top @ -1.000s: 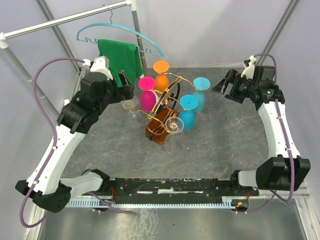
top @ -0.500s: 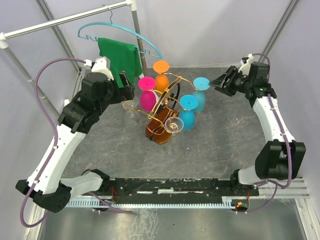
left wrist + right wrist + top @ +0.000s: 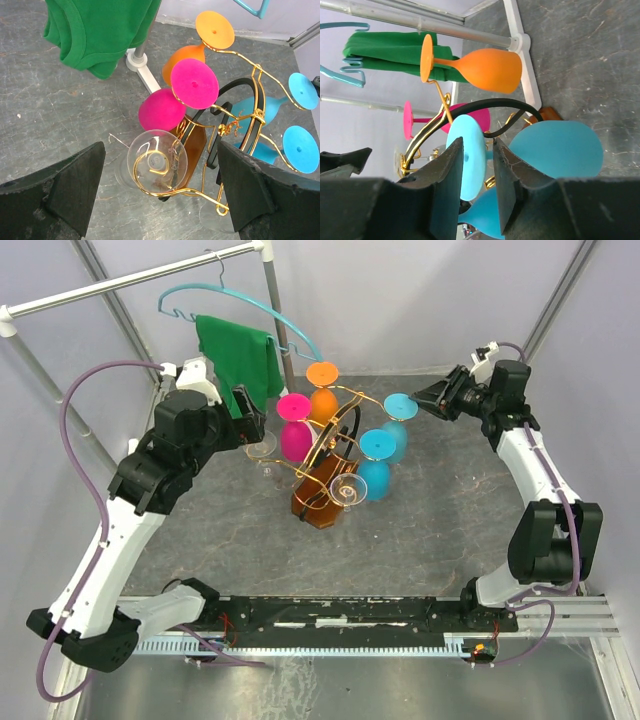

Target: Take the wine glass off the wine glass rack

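The wine glass rack point(image 3: 330, 455) is a gold curly-wire stand with a black loop and an amber base, at mid-table. Wine glasses hang upside down from it: pink point(image 3: 294, 435), orange point(image 3: 322, 390), two blue and two clear. My right gripper point(image 3: 420, 400) is at the far blue glass's round foot point(image 3: 402, 403). In the right wrist view its jaws point(image 3: 478, 142) stand narrowed either side of that foot's rim point(image 3: 470, 165), with a sliver of gap on the stem side. My left gripper point(image 3: 250, 410) hangs wide open above a clear glass point(image 3: 156, 159), not touching it.
A grey clothes rail point(image 3: 130, 278) crosses the back left. Its post point(image 3: 272, 320) stands just behind the rack. A green shirt point(image 3: 238, 355) hangs from a teal hanger point(image 3: 240, 302) beside my left wrist. The second blue glass point(image 3: 378, 455) hangs near the front right.
My right arm has swung left to the rack. Its jaws have narrowed from wide open to around the blue foot. The left arm has barely shifted and stays open.
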Controlling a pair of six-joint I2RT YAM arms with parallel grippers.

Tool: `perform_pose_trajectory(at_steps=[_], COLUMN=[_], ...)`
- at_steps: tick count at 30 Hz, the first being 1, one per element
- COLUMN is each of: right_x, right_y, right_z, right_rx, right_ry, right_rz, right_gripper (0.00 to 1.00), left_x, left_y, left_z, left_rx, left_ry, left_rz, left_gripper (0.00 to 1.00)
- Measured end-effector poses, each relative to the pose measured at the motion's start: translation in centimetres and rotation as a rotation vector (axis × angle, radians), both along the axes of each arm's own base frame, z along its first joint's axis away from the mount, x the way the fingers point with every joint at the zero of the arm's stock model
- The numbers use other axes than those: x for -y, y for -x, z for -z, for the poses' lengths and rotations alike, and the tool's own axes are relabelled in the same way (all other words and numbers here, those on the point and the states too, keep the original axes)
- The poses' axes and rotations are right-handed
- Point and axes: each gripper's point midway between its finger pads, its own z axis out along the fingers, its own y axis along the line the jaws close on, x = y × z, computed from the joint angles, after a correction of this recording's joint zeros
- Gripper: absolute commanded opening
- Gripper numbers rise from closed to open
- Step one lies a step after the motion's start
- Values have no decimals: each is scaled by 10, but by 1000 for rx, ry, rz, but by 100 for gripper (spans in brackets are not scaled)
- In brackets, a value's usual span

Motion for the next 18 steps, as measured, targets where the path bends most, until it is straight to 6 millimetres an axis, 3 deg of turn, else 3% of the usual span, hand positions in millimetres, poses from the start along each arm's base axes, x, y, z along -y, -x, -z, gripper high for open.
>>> perform_pose_trajectory(at_steps=[7,9,15,18], right_x=[-7,-9,-11,-13], right_y=[3,5,9,10], right_z=[-4,-4,-4,-5], right_rx=[10,8,10,9], right_ry=[-41,-48,-53,-61], right_rz=[-35,-44,-70,-79], right_gripper=[33,28,2,1], left_x=[0,0,-1,-1], left_y=[0,0,1,2], left_z=[2,2,1,0], left_rx=[-4,-4,0,1], left_ry=[-3,-2,0,1], left_rz=[-1,0,0,0], left_gripper=[99,99,99,99])
